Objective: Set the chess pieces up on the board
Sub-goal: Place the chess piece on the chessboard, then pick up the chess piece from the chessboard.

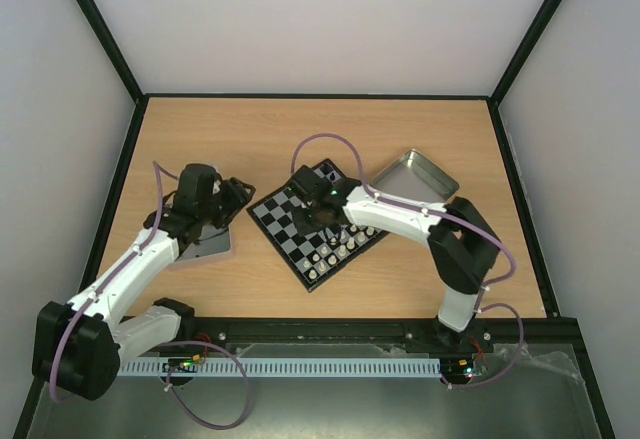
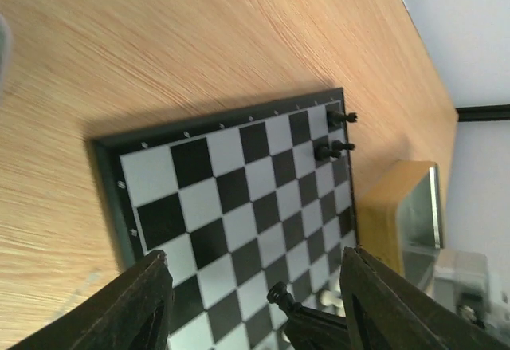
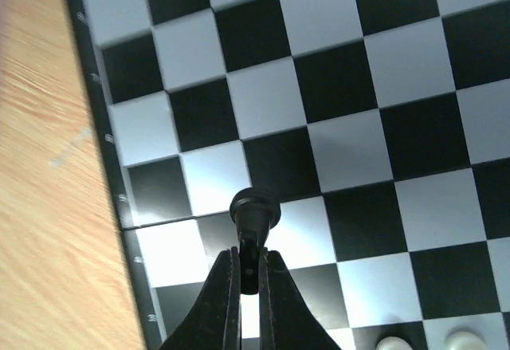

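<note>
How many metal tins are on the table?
2. The right tin sits right of the board; the left tin lies partly hidden under the left arm.

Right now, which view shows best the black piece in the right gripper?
The right wrist view: the black piece sits central and sharp, pinched by the right gripper. The left wrist view shows it small at the bottom edge; the top view does not show it.

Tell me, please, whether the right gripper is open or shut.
Shut on a black chess piece: the right gripper has its fingers pinched around the piece's stem, over the board.
</note>
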Motion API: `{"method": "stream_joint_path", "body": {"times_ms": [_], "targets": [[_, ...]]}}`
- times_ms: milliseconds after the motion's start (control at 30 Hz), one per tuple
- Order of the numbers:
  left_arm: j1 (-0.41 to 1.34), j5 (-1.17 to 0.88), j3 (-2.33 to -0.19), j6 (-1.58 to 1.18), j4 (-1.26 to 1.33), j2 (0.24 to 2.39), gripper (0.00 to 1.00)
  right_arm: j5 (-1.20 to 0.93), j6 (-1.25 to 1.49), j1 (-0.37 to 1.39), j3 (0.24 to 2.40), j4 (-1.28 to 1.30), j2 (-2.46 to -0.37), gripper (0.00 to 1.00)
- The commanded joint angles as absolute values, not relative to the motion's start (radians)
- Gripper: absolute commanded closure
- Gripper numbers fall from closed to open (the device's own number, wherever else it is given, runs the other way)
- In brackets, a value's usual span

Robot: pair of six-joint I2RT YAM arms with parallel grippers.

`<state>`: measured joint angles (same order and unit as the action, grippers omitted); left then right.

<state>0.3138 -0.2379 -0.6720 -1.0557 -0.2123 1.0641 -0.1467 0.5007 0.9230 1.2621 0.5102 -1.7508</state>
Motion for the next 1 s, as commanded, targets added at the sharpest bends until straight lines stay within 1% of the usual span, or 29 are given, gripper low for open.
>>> {"method": "stream_joint_path", "body": {"times_ms": [0,100,167,233,367,400,467,533,633,767,900,967], "targets": [[0.308,-0.128,-0.706,-0.863,-0.32,1.032,0.4,-0.113,0.383,0.922,1.414,0.775,-1.864,0.98],[0.307,-0.142,-0.701,-0.826,-0.32,1.039,0.4,-0.103,0.363,0.923,1.48,0.835,-1.921,0.98],[0.305,-0.152,-0.698,-0.807,-0.321,1.048,0.4,-0.106,0.357,0.922,1.513,0.868,-1.95,0.96],[0.305,-0.159,-0.696,-0.795,-0.321,1.057,0.4,-0.106,0.357,0.921,1.536,0.884,-1.982,0.9],[0.305,-0.166,-0.698,-0.776,-0.318,1.063,0.4,-0.109,0.382,0.923,1.56,0.87,-1.999,0.73],[0.302,-0.165,-0.7,-0.774,-0.317,1.064,0.4,-0.109,0.391,0.922,1.56,0.858,-1.996,0.71],[0.299,-0.164,-0.704,-0.77,-0.317,1.065,0.39,-0.113,0.408,0.923,1.554,0.829,-1.99,0.69],[0.296,-0.166,-0.705,-0.769,-0.316,1.066,0.39,-0.109,0.417,0.923,1.544,0.806,-1.987,0.7],[0.293,-0.172,-0.706,-0.769,-0.314,1.07,0.39,-0.109,0.431,0.923,1.513,0.771,-1.98,0.74],[0.294,-0.173,-0.704,-0.771,-0.314,1.078,0.39,-0.098,0.434,0.923,1.479,0.741,-1.979,0.84],[0.294,-0.177,-0.701,-0.778,-0.31,1.083,0.39,-0.1,0.437,0.923,1.462,0.709,-1.97,0.97],[0.293,-0.178,-0.7,-0.778,-0.311,1.084,0.4,-0.077,0.44,0.923,1.46,0.7,-1.963,0.98]]}}
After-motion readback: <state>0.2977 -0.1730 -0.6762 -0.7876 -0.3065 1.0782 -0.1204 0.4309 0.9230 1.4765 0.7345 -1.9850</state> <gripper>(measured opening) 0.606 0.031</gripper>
